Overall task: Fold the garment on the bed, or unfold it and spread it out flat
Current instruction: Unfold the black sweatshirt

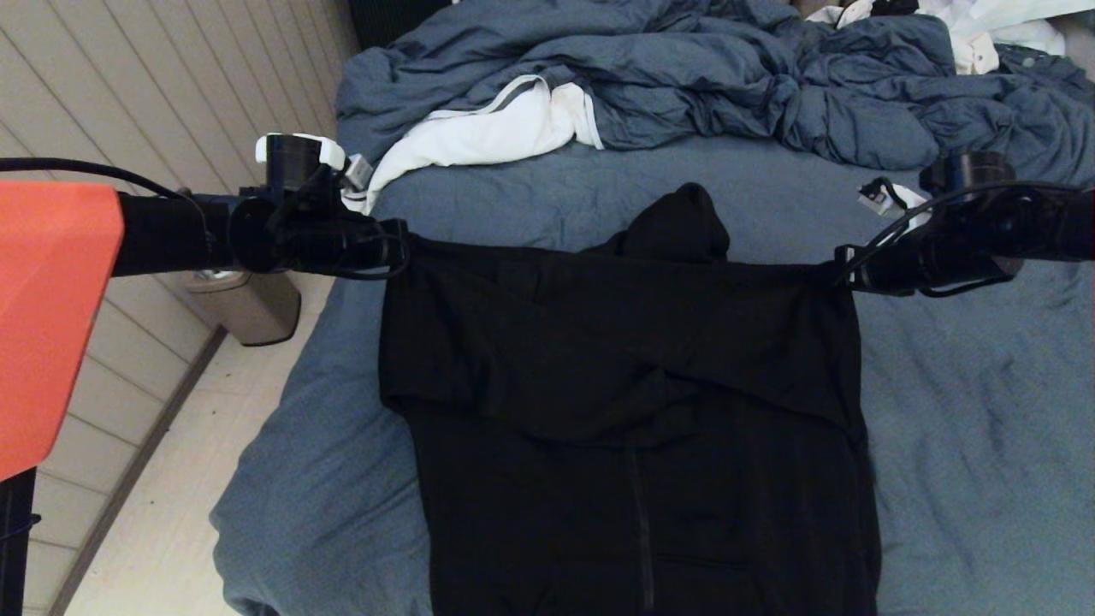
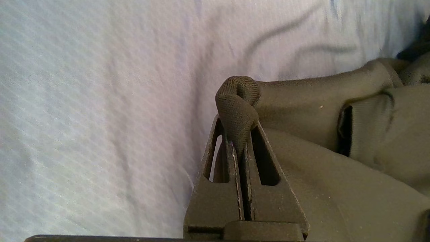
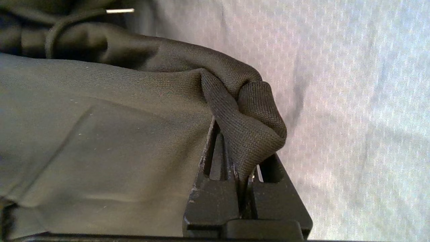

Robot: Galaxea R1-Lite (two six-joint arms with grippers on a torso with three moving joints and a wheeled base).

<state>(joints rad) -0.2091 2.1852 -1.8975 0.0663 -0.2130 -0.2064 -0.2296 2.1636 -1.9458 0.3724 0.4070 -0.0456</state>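
A wide bed (image 1: 967, 411) with a wrinkled blue-grey sheet fills most of the head view, with pale panelled wall and light floor along its left side and a small metal bin (image 1: 248, 308) standing on the floor by the bed's edge; at the far end of the bed lies a rumpled blue-grey duvet (image 1: 701, 77), and a white cloth with grey trim (image 1: 496, 128) spills out from under its near edge; more white fabric (image 1: 984, 26) sits at the far right corner

The black hoodie (image 1: 633, 402) lies in the middle of the bed, zip running down its front toward the near edge, its hood (image 1: 680, 224) bunched on the sheet beyond a straight, taut top edge that spans between the two grippers; below that edge the fabric is doubled over in a folded layer across the chest

The left gripper (image 1: 395, 250) holds the left end of that edge, and in the left wrist view its jaws are clamped together on a pinched roll of the knit fabric (image 2: 238, 111), the sheet just behind; the right gripper (image 1: 849, 272) holds the right end, and the right wrist view shows its jaws likewise closed on a bunched fold of the hoodie (image 3: 250, 134), with a drawstring tip (image 3: 120, 11) visible near the hood
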